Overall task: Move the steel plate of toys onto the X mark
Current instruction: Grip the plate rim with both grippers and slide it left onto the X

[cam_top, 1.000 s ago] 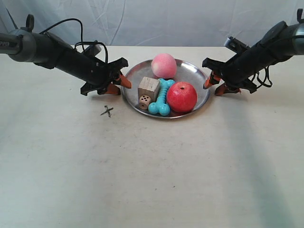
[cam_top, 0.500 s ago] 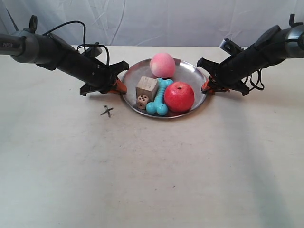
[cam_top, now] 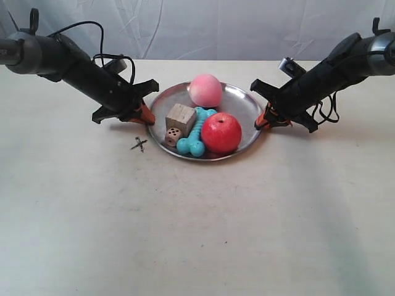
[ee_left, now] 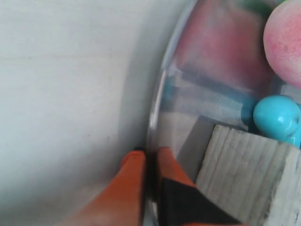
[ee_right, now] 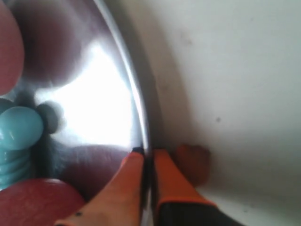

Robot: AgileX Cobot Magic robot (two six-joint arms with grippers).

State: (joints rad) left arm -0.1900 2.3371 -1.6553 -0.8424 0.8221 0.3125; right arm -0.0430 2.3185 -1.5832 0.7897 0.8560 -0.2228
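The steel plate (cam_top: 242,102) holds a pink ball (cam_top: 205,90), a red apple-like ball (cam_top: 221,132), a turquoise bone (cam_top: 194,139), a wooden cube (cam_top: 180,117) and a small die (cam_top: 173,135). My left gripper (cam_top: 147,117) is shut on the plate's rim beside the cube; the left wrist view shows the gripper (ee_left: 150,153) with one finger on each side of the rim (ee_left: 160,94), next to the cube (ee_left: 249,174). On the opposite rim my right gripper (cam_top: 262,120) is shut too, and the right wrist view shows it (ee_right: 146,153) pinching the plate (ee_right: 103,108). The X mark (cam_top: 139,144) lies just beyond the plate's left edge.
A pale beige table (cam_top: 197,234) stretches wide in front of the plate. A white cloth backdrop (cam_top: 203,24) closes off the far edge. Black cables (cam_top: 102,37) loop above the left arm.
Both grippers have closed onto the plate's rim. Plate, toys and both arms have shifted toward the exterior view's left, nearer the X mark.
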